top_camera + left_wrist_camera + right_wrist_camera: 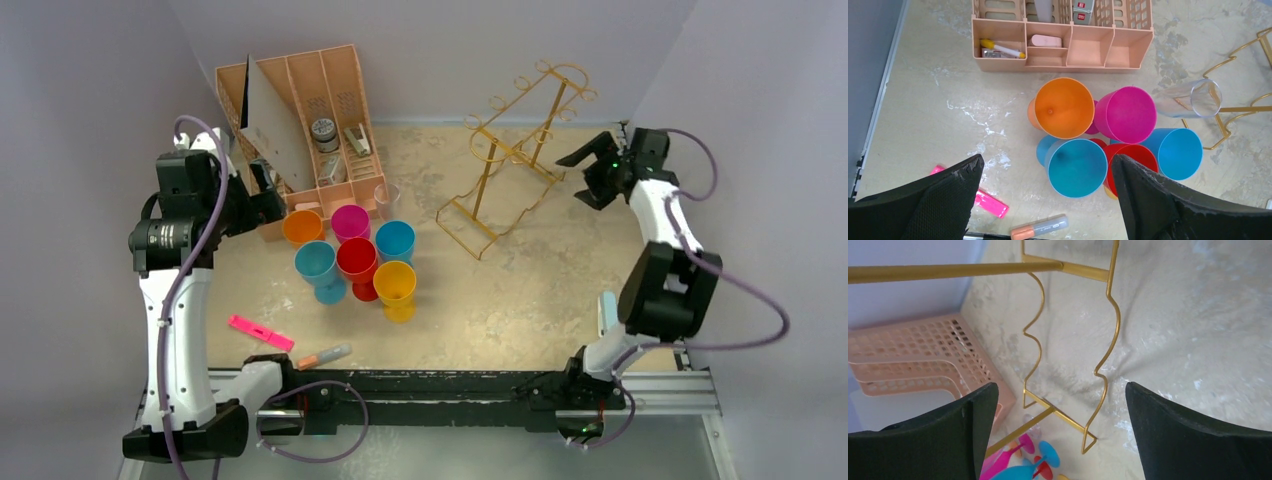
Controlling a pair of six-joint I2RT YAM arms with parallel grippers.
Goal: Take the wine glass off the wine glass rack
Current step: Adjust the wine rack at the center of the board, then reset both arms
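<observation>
The gold wire wine glass rack (515, 165) stands at the back right; I see no glass on its looped arms. It also shows in the left wrist view (1233, 107) and the right wrist view (1108, 340). A clear wine glass (386, 198) stands on the table left of the rack's base, beside the organiser, and shows in the left wrist view (1193, 98). Several coloured wine glasses cluster in front of it, among them orange (302, 228), pink (350, 222) and red (357, 260). My left gripper (268, 200) is open and empty above them (1047, 159). My right gripper (585, 178) is open and empty right of the rack (1060, 386).
A tan slotted desk organiser (300, 110) with small items stands at the back left. A pink highlighter (260, 332) and a grey marker with an orange cap (323, 356) lie near the front left. Walls close in the left, back and right sides.
</observation>
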